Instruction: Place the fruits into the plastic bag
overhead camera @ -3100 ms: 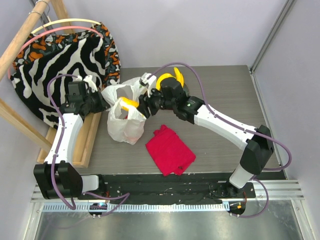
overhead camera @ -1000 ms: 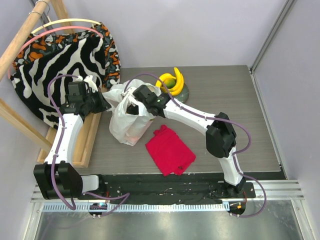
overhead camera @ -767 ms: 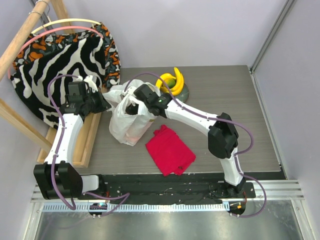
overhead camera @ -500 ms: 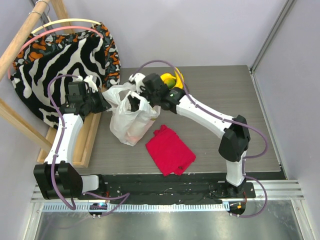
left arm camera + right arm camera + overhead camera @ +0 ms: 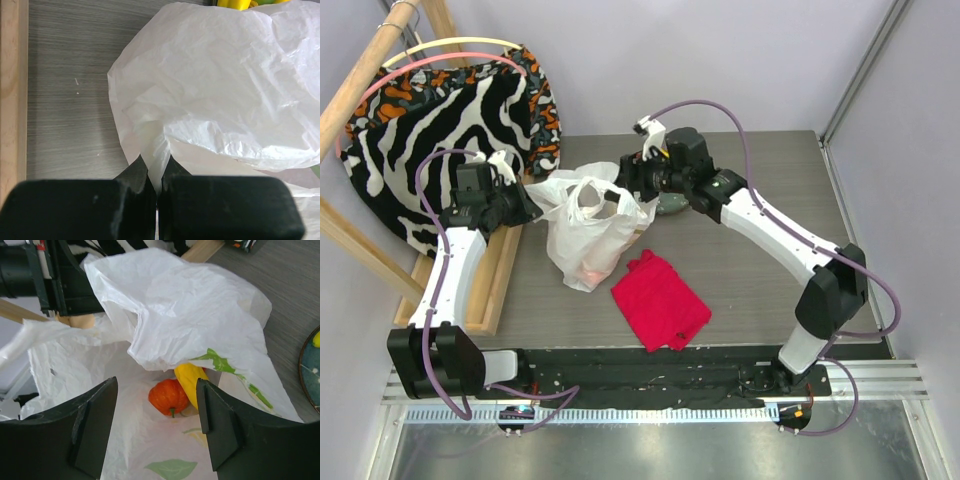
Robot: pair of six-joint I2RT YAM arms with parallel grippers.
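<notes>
The white plastic bag (image 5: pixel 582 240) stands open on the table, and its inside shows in the right wrist view (image 5: pixel 165 445). A red-orange round fruit (image 5: pixel 169 396) and a yellow banana (image 5: pixel 189 377) lie in it. My left gripper (image 5: pixel 512 205) is shut on the bag's left edge (image 5: pixel 155 150). My right gripper (image 5: pixel 626 184) is open and empty, just above the bag's mouth at its right rim (image 5: pixel 156 386). More yellow fruit (image 5: pixel 234 3) and a green one (image 5: pixel 272 1) peek out beyond the bag in the left wrist view. The top view hides them behind the right arm.
A dark grey-green plate (image 5: pixel 676 207) lies right of the bag, mostly under the right arm; its rim also shows in the right wrist view (image 5: pixel 309 371). A red folded cloth (image 5: pixel 658 300) lies in front of the bag. Zebra-striped fabric (image 5: pixel 450 120) on a wooden frame (image 5: pixel 500 275) stands at the left.
My right gripper carried a banana into the bag, let it go, and has drawn back up and to the right, open. The left gripper has kept its hold.
</notes>
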